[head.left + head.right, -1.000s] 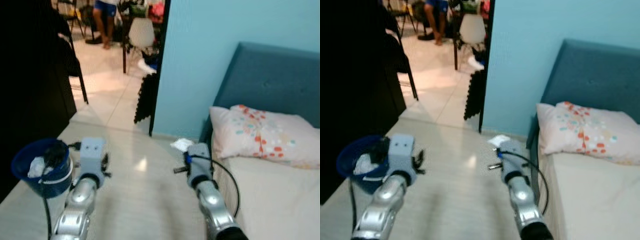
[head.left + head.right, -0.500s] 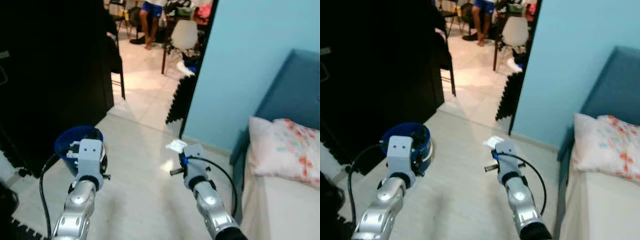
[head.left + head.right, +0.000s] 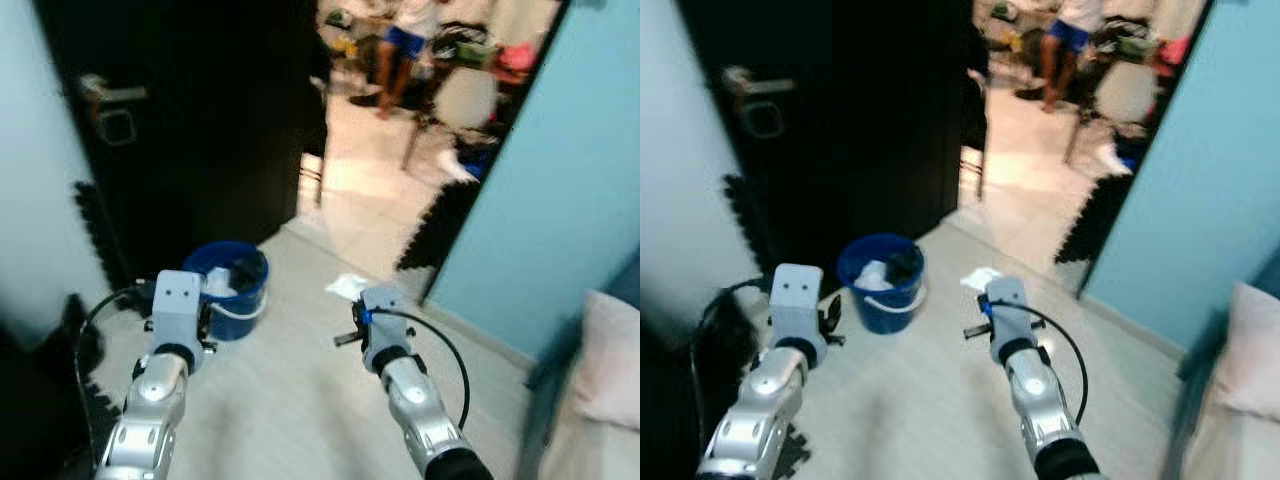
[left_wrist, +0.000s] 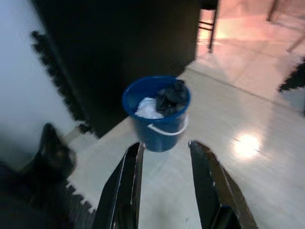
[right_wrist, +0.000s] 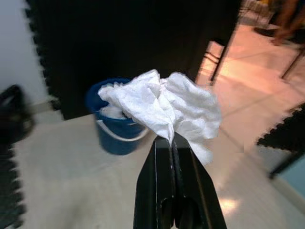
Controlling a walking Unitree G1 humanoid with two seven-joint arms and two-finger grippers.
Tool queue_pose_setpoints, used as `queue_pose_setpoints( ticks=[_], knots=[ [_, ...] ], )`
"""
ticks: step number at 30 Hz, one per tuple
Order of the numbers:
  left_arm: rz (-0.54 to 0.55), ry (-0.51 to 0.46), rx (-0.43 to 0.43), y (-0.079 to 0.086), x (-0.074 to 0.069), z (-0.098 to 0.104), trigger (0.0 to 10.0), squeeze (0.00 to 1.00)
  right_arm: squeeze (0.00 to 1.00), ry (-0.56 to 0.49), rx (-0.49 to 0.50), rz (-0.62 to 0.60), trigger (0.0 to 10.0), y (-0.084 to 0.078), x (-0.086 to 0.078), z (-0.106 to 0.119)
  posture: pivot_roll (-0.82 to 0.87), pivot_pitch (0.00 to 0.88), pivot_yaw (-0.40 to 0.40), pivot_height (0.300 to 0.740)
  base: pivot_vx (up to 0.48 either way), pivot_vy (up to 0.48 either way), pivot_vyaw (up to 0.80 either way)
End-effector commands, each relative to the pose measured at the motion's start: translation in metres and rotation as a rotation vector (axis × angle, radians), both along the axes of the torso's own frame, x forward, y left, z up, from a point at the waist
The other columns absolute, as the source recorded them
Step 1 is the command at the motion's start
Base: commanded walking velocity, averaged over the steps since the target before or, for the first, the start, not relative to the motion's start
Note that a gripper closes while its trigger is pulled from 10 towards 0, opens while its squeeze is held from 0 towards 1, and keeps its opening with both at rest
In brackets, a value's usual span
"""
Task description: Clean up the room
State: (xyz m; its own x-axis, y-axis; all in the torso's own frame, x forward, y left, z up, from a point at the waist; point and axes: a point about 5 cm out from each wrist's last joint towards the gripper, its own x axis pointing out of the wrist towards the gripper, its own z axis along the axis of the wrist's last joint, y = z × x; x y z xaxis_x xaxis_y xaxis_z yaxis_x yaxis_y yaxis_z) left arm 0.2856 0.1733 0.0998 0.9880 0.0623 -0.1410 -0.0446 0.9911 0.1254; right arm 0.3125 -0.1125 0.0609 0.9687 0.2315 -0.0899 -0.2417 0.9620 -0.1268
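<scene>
Pinching a crumpled white tissue [image 5: 164,107], the right gripper [image 5: 170,143] has its fingers clamped together on it above the pale floor [image 3: 290,400]. Ahead, beside a black door [image 3: 200,110], stands a blue bucket [image 3: 232,290] holding white and dark scraps. The left gripper [image 4: 164,155] hovers facing the bucket, fingers apart and empty.
</scene>
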Motion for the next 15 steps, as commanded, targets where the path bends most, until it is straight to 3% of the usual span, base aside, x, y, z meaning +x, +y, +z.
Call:
queue_pose_setpoints(
  ticks=[1, 10, 15],
  knots=[
    [-0.025, -0.006, 0.019, -0.0042, 0.0002, 0.0022, 10.0, 0.0, 0.0, 0.02, 0.01, -0.02, 10.0, -0.0051, -0.0009, -0.004, 0.11, 0.0, -0.123, 0.74, 0.0, 0.0, 0.8],
    [-0.019, -0.038, 0.032, -0.0039, 0.0053, 0.0082, 10.0, 0.0, 0.0, 0.035, 0.041, -0.041, 10.0, -0.0045, 0.0003, -0.0056, 0.12, 0.0, -0.117, 0.74, 0.0, 0.0, 0.8],
    [-0.012, -0.038, 0.023, -0.0032, 0.0087, 0.0093, 10.0, 0.0, 0.0, 0.048, 0.095, -0.079, 10.0, -0.0066, 0.0006, -0.0064, 0.12, 0.0, -0.111, 0.74, 0.0, 0.0, 0.24]
  ],
)
